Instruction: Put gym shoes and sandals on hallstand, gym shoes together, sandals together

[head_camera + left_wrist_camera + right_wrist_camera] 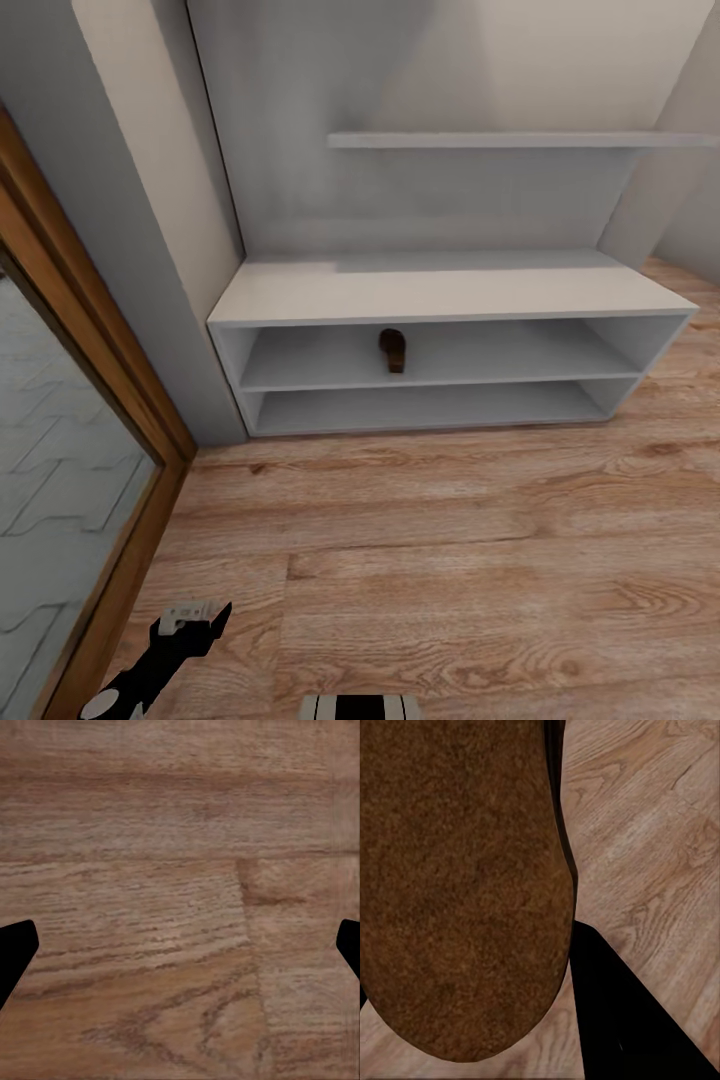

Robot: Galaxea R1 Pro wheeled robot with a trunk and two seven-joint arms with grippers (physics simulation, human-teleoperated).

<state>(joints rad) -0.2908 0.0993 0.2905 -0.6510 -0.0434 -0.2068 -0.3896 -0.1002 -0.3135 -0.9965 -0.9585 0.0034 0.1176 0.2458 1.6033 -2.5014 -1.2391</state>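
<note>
Wood floor (480, 560) is spreading before my shoe rack (440, 290), one sandal (393, 350) sitting mid-frame on its upper shelf, while my left gripper (180, 945) is hanging spread wide and my right gripper (607, 1020) is pressing against another sandal (457, 885).

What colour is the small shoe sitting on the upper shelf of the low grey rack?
Dark brown: the small open sandal, clearest in the head view, on the light-grey open-fronted shoe rack.

A home corridor — wood-plank floor (480, 560), low grey shoe rack (440, 290), wall shelf (500, 140).
</note>
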